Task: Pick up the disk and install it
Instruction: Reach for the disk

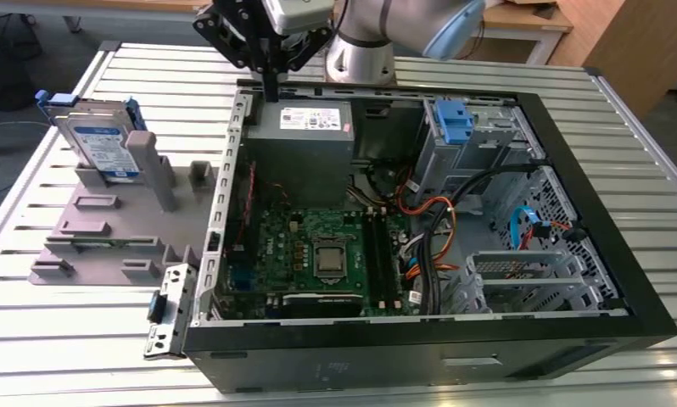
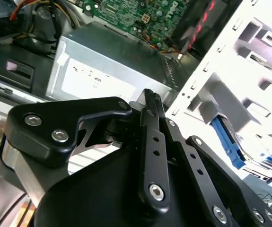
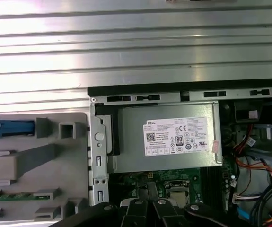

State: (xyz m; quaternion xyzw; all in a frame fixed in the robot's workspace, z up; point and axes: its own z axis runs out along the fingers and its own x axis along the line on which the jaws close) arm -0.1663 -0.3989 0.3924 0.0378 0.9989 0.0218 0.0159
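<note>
Pincer (image 1: pixel 273 91) up at the top centre of the exterior view, fingers drawn together into one thin dark blade and nothing held between them. It hung just over the back rim of the open computer case (image 1: pixel 644 322), right above the grey power box (image 1: pixel 304 127) with the white sticker. Both wrist views agreed: closed black fingers (image 2: pixel 147 123), and the power box directly below them.

And the disk (image 1: pixel 98 140)? Not picked up yet. It stood upright on its edge in the grey holder (image 1: pixel 101 229) at the upper left of the exterior view, label facing out, blue frame around it, outside the case on the slatted tabletop (image 1: pixel 44 339). The first wrist view caught the blue top edge of it (image 3: pixel 8 127) in that holder.

So, by my reading, the job was at its very start: no grasp, no lift, no fitting. The disk sat well apart from the pincer, off toward the exterior view's left and lower, with the case wall between them. Inside the case, a bare blue bracket (image 1: pixel 455 127) showed in the metal bay at the upper right.
</note>
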